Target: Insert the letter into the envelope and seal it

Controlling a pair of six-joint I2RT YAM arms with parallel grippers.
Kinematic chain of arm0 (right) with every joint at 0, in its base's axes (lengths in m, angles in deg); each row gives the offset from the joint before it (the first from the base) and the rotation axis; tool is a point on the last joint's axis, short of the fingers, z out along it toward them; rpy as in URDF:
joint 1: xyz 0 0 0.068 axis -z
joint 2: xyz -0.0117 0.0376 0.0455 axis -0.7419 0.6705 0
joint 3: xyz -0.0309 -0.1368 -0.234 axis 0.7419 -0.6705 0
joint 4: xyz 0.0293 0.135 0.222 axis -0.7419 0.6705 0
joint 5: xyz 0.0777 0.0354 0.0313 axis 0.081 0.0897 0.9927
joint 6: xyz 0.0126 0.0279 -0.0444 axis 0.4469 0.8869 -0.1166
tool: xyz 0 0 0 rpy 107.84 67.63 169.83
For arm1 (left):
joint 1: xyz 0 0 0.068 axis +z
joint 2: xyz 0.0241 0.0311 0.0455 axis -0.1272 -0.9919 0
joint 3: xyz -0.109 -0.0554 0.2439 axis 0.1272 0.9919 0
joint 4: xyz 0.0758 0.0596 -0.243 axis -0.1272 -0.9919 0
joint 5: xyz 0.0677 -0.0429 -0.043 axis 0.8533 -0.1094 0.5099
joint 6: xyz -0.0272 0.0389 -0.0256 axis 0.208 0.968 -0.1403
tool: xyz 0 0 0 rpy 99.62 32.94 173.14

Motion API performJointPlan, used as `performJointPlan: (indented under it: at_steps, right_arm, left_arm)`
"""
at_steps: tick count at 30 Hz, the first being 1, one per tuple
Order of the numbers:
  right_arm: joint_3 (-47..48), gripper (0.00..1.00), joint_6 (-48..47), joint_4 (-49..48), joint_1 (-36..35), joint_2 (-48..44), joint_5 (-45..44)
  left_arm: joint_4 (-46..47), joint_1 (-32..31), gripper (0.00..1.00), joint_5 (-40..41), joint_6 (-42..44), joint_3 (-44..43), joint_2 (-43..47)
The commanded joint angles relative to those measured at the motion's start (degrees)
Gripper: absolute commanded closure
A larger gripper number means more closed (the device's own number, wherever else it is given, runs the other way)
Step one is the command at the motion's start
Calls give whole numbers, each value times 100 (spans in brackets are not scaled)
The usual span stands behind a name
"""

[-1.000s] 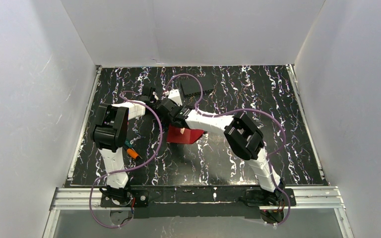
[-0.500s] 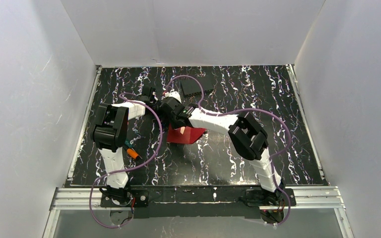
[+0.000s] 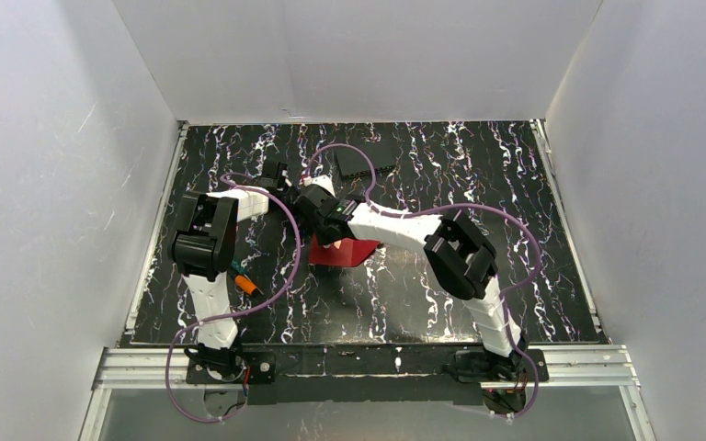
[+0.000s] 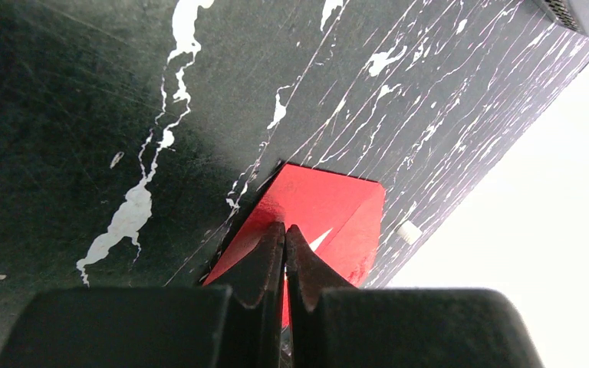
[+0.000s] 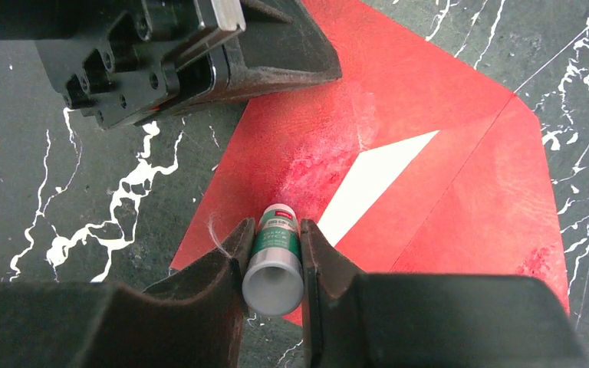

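The dark red envelope [image 5: 429, 184] lies flat on the table, also seen in the top view [image 3: 347, 254] and the left wrist view [image 4: 330, 203]. A white sliver of the letter [image 5: 376, 172] shows at its opening. My right gripper [image 5: 276, 226] is shut on a green-labelled glue stick [image 5: 276, 253] whose tip touches the envelope's flap. My left gripper [image 4: 284, 227] is shut, its fingertips resting on the envelope's far corner; it shows in the right wrist view [image 5: 307, 65]. In the top view both grippers meet over the envelope's far edge, left [image 3: 303, 186], right [image 3: 328, 223].
A dark ribbed block [image 3: 366, 161] lies at the back of the table. A small white cap [image 4: 409, 231] sits just beyond the envelope. An orange and green pen-like object [image 3: 244, 281] lies by the left arm. White walls enclose the table.
My right gripper has shifted a little back toward me along the envelope with the glue stick. The left arm and the envelope have stayed put.
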Motion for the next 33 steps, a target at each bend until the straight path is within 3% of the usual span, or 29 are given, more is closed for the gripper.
performJointPlan:
  at_steps: [1, 10, 25, 33]
  right_arm:
    - [-50, 99, -59, 627, -46, 359, -377]
    - [171, 99, -57, 597, 214, 549, -747]
    - [386, 99, -188, 228, 521, 786, -445]
    - [376, 99, -184, 184, 558, 148, -41]
  left_arm:
    - [-512, 25, 100, 713, 346, 144, -415]
    - [-541, 25, 100, 600, 438, 64, -465]
    - [-574, 25, 100, 547, 464, -13, -485]
    - [-664, 34, 100, 264, 774, -219, -341]
